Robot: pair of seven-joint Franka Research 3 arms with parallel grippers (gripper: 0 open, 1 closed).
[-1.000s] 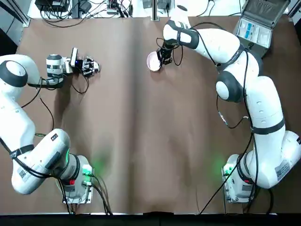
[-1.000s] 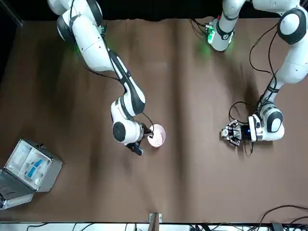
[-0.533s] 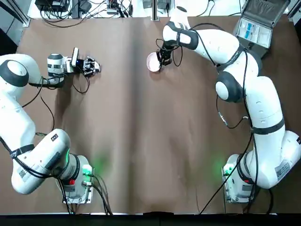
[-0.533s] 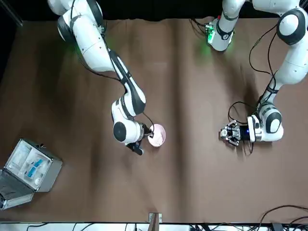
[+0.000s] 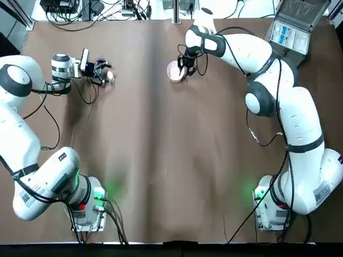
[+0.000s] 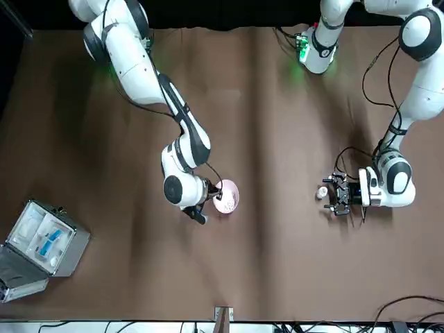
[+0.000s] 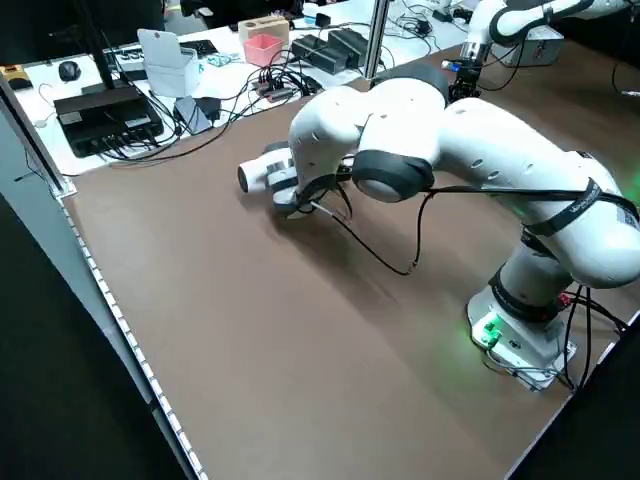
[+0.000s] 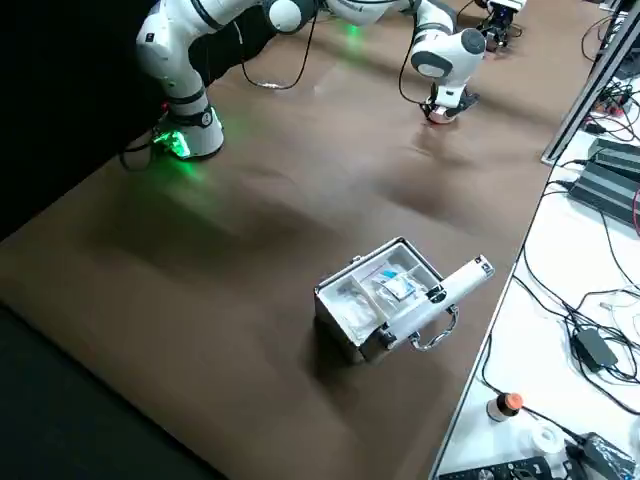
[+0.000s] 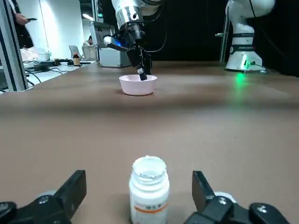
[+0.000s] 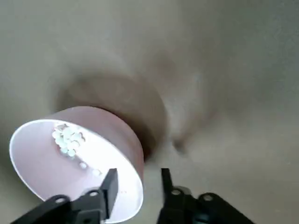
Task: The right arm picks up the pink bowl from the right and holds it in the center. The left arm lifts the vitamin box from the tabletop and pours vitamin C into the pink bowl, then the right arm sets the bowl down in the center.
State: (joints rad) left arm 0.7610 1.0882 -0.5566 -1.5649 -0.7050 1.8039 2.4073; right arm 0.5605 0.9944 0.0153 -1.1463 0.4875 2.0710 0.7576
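Note:
The pink bowl [image 5: 173, 70] rests on the tabletop [image 5: 161, 160] at the far centre, with several white tablets inside [image 10: 67, 137]. My right gripper [image 5: 184, 68] straddles its rim, open: one finger [image 10: 111, 186] is inside, the other outside, and neither touches the wall. From the left wrist view the bowl [image 9: 138, 84] sits level. The vitamin box [image 5: 110, 76], a small white bottle [image 9: 148, 189], stands upright at the far left. Around it my left gripper [image 5: 104, 73] is open, with a finger [image 9: 74, 189] on each side and a gap to the bottle.
An open grey hinged case [image 5: 292, 27] with blue-white contents lies at the far right corner, also in the right side view [image 8: 385, 300]. Cables and equipment [image 7: 110, 105] lie beyond the table's far edge. A green light [image 5: 99, 193] glows on each arm base.
The left gripper has opened and let go of the vitamin box, which now stands on the table. The right gripper and bowl have barely moved.

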